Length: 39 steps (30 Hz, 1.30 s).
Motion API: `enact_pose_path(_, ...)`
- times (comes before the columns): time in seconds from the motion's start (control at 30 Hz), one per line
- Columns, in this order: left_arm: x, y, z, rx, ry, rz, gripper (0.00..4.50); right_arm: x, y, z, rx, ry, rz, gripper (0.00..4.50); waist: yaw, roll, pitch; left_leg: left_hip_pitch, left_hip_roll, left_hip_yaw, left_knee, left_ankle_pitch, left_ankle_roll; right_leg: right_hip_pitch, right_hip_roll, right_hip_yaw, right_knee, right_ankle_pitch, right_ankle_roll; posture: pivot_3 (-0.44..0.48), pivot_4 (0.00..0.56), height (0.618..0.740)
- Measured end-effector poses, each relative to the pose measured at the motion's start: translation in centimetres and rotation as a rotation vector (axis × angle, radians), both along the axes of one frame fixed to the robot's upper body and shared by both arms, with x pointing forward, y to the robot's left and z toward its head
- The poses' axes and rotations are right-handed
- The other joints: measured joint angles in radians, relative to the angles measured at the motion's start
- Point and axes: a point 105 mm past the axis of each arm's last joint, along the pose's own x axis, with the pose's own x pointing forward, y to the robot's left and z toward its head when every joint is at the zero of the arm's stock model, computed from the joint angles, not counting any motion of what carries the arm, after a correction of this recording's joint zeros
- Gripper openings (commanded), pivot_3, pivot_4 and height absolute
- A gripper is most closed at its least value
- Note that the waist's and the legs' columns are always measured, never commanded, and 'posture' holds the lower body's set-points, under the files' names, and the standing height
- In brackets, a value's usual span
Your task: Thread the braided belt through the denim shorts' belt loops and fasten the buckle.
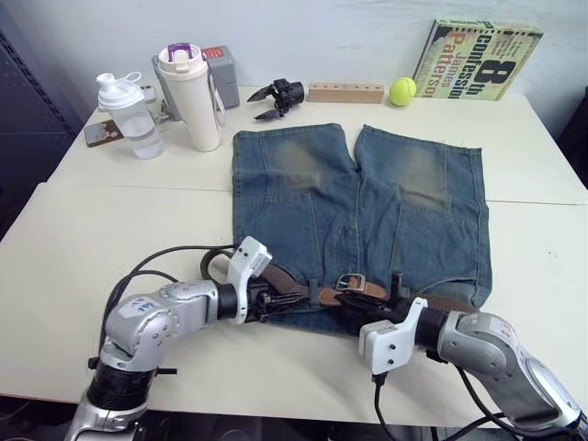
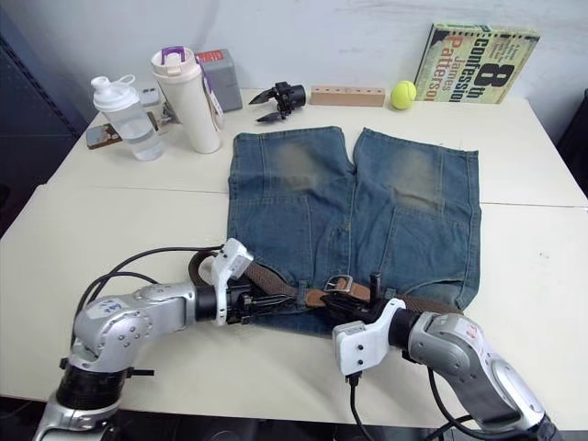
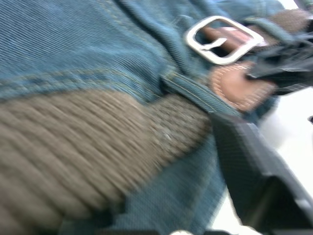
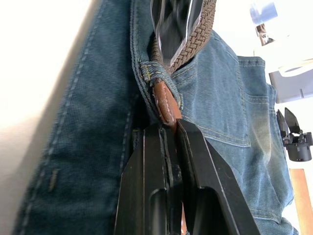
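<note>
The denim shorts (image 1: 358,202) lie flat on the table, waistband towards me. Along the waistband runs the braided belt (image 1: 296,290), with a slack loop of it at the left end (image 1: 214,266). The silver buckle (image 1: 352,281) rests mid-waistband and also shows in the left wrist view (image 3: 222,40). My left gripper (image 1: 283,301) is opening at the braided belt just left of the buckle. My right gripper (image 4: 168,128) is shut on the belt's tan leather tip (image 4: 165,105), which pokes out of a belt loop (image 4: 155,72) beside the buckle.
Along the table's far edge stand a clear shaker bottle (image 1: 129,115), a white tumbler (image 1: 191,96), a grey box (image 1: 223,73), a black clamp part (image 1: 278,96), a wooden block (image 1: 344,93), a tennis ball (image 1: 401,91) and a book (image 1: 478,60).
</note>
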Motion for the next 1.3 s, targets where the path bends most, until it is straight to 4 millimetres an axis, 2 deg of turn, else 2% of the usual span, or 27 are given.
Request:
enact_pose_path(0.13,-1.7,2.2,1.6,-0.017,-0.063,-0.063,2.72,0.6,-0.1,1.0,0.014,-0.017,-0.008,0.00,-0.002,0.001,0.001,0.000,0.000,0.000,-0.001,0.000,0.000,0.000,-0.001,0.001,-0.001,0.000,0.000,0.000,0.150,0.657)
enact_pose_path(0.23,-3.7,3.1,0.1,0.031,-0.058,-0.132,2.72,0.7,-0.1,1.2,0.016,-0.013,-0.007,0.00,0.002,0.002,0.002,0.000,0.000,0.001,-0.002,-0.001,0.000,0.000,-0.001,0.001,-0.002,0.000,0.000,0.000,0.150,0.657)
enact_pose_path(0.33,-4.3,3.0,-1.0,0.061,-0.099,-0.169,1.92,0.8,-0.3,1.3,0.015,-0.014,-0.011,0.00,0.008,0.002,0.002,-0.001,0.000,0.003,-0.002,-0.001,0.000,-0.001,-0.001,-0.001,-0.002,0.000,0.000,0.000,0.150,0.657)
enact_pose_path(0.47,-2.5,1.8,-0.5,0.025,-0.230,-0.104,0.07,0.9,-0.4,1.5,0.020,-0.007,-0.014,0.00,0.009,0.002,0.003,-0.002,0.000,0.002,-0.002,-0.001,0.001,-0.001,-0.002,-0.001,-0.003,0.000,0.000,0.000,0.150,0.657)
enact_pose_path(0.57,-1.4,1.2,-0.8,0.061,-0.299,-0.085,0.07,0.9,-0.4,1.5,0.024,0.002,-0.013,0.00,0.008,0.002,0.003,-0.002,-0.001,0.003,-0.002,-0.001,0.001,-0.001,-0.001,-0.001,-0.003,0.000,0.001,0.000,0.150,0.657)
enact_pose_path(0.67,-1.5,1.1,-2.8,0.191,-0.331,-0.134,0.07,0.8,-0.4,1.5,0.029,0.023,-0.018,0.00,0.004,0.002,0.003,-0.002,-0.001,0.004,-0.003,-0.001,0.000,-0.002,0.000,-0.001,-0.003,0.000,0.000,0.000,0.150,0.657)
enact_pose_path(1.0,-1.1,1.0,-3.2,0.309,-0.420,-0.205,0.07,0.5,-0.6,2.2,0.053,0.135,-0.044,0.00,0.007,0.003,0.002,0.001,0.000,0.002,-0.004,-0.001,0.001,0.001,-0.001,-0.001,-0.003,0.000,0.000,0.000,0.150,0.657)
enact_pose_path(1.3,-1.2,0.7,-3.2,0.349,-0.485,-0.246,0.07,0.1,-1.9,2.5,0.007,0.181,-0.039,0.00,0.014,0.005,0.001,0.001,0.000,0.003,-0.004,-0.002,0.002,0.002,-0.002,-0.001,-0.006,0.001,0.001,0.000,0.150,0.657)
